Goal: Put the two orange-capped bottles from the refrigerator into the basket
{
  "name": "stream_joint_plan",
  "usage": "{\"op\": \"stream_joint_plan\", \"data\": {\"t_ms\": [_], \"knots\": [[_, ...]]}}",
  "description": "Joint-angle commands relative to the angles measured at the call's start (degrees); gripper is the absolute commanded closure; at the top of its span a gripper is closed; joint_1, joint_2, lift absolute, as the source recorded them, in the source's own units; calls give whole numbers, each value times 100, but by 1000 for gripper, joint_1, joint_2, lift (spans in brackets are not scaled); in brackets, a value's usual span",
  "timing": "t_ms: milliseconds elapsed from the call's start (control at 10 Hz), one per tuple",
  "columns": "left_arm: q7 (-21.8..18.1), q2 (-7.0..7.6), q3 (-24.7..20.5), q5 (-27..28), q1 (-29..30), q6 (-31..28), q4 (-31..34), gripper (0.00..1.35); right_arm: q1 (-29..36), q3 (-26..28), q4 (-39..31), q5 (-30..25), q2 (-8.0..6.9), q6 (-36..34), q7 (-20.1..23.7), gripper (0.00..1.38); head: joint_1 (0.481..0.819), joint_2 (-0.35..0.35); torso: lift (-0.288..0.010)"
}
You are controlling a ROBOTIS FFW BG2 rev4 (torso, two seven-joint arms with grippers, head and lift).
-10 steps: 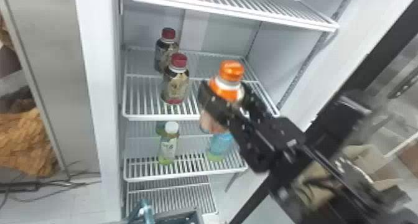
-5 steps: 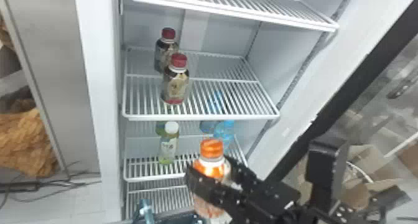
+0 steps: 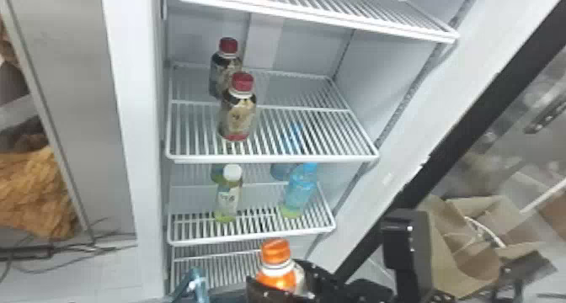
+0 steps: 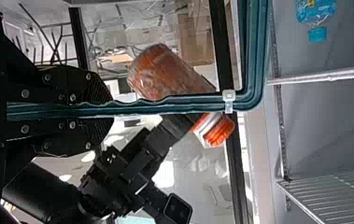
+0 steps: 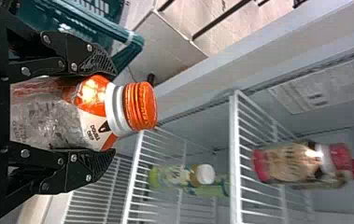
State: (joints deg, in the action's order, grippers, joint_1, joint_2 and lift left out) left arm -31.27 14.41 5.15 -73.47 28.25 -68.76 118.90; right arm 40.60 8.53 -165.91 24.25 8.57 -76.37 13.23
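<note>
Orange-capped bottle (image 3: 276, 275) first: it's out in front of the fridge shelves, cap up, and pretty low down. OK, going left to right. The basket (image 4: 172, 105) is down at the bottom, and the left pincer (image 4: 111, 109) is clamped on its rim with the fingers nearly together. If the bottle bumps that rim, I reckon the basket could twist or tip, since I can't make out what else supports it.

Next, two red-capped bottles (image 3: 238, 112) stand on the shelf, with a white-capped one (image 3: 228, 199) lower down. Low risk imo, unless the arm swings back toward them.

Then the right pincer (image 5: 111, 112), fingers spread just bottle-wide, one each side of the body below the cap. Looks like a decent hold, but smooth plastic could slide if the base catches the rim. Can't tell whether that base is over the opening or outside it, so letting go too soon might send it to the floor. Furthest right of the drinks is a blue bottle (image 3: 300, 188) on the lower shelf; it should be fine.
</note>
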Motion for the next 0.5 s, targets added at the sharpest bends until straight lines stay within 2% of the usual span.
{"op": "stream_joint_plan", "data": {"t_ms": [0, 200, 400], "knots": [[-2, 0, 10, 0, -13, 0, 0, 1208, -81, -53, 300, 20, -5, -41, 66, 888, 695, -350, -40], [-2, 0, 10, 0, -13, 0, 0, 1208, -165, -167, 862, 31, -5, 451, 233, 888, 695, -350, -40], [-2, 0, 10, 0, -13, 0, 0, 1208, -348, -293, 1706, -106, 4, 1351, 602, 851, 695, -350, -40]]}}
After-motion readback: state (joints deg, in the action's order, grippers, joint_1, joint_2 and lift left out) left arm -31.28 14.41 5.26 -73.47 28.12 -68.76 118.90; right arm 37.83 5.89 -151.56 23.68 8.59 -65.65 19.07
